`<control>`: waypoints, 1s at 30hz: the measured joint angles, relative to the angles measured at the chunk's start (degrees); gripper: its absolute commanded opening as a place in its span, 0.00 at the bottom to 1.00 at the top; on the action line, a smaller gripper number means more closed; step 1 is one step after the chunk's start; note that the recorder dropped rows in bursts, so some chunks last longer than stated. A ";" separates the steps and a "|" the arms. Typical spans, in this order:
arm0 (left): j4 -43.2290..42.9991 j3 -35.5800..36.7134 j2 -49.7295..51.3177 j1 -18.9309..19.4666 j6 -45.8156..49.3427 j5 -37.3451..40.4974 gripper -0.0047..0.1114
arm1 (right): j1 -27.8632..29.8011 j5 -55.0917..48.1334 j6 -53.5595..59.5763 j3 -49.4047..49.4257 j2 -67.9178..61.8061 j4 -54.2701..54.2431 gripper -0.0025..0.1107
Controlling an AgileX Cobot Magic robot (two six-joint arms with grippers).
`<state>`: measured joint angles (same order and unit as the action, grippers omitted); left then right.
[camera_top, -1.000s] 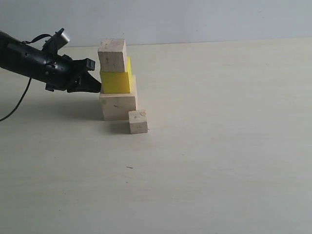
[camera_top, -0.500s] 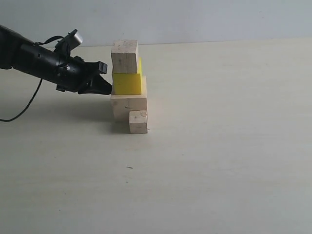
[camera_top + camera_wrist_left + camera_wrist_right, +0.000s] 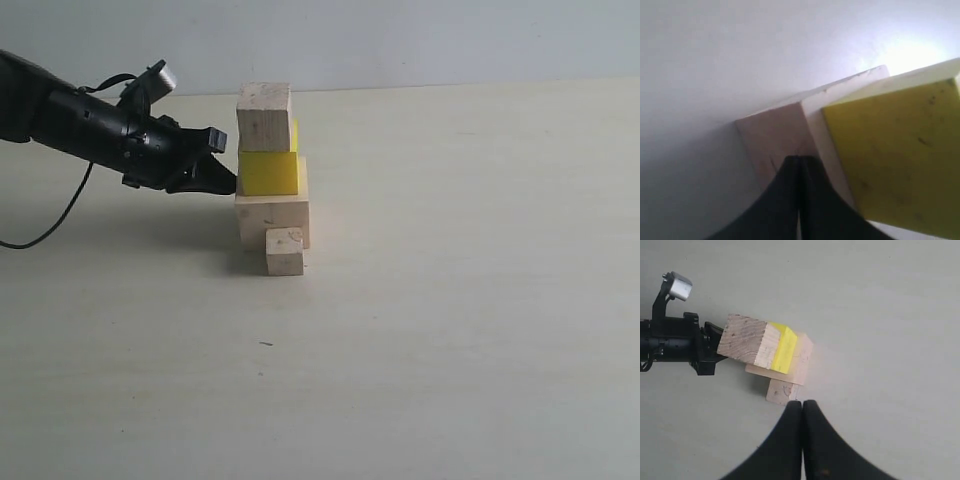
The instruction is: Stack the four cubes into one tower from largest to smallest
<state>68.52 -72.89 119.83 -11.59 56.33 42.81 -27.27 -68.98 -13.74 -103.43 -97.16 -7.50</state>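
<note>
A partial tower stands on the table: the large wood cube [image 3: 273, 219] at the bottom, the yellow cube [image 3: 269, 172] on it, the medium wood cube [image 3: 264, 116] on top. The smallest wood cube [image 3: 284, 251] sits on the table right in front of the large one. My left gripper [image 3: 232, 184] is shut, its tips pressed against the left side of the stack where the yellow and large cubes meet. Its wrist view shows the shut tips [image 3: 799, 159] against the large cube [image 3: 772, 140] beside the yellow cube [image 3: 895, 160]. My right gripper [image 3: 802, 404] is shut, hanging above the small cube [image 3: 782, 391].
The pale table [image 3: 450, 300] spreads around the stack. A black cable [image 3: 45, 225] trails from the left arm over the table's left side. The right arm does not show in the exterior view.
The left gripper has pushed the three-cube stack to the right, so the large cube now stands directly behind the small cube. The small cube has stayed put.
</note>
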 measured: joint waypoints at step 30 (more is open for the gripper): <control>0.07 0.00 0.00 -0.22 0.22 1.54 0.04 | 0.00 0.00 0.00 0.00 0.00 0.00 0.02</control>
<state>68.59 -72.89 119.83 -11.81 56.56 44.35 -27.27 -68.98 -13.74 -103.43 -97.16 -7.50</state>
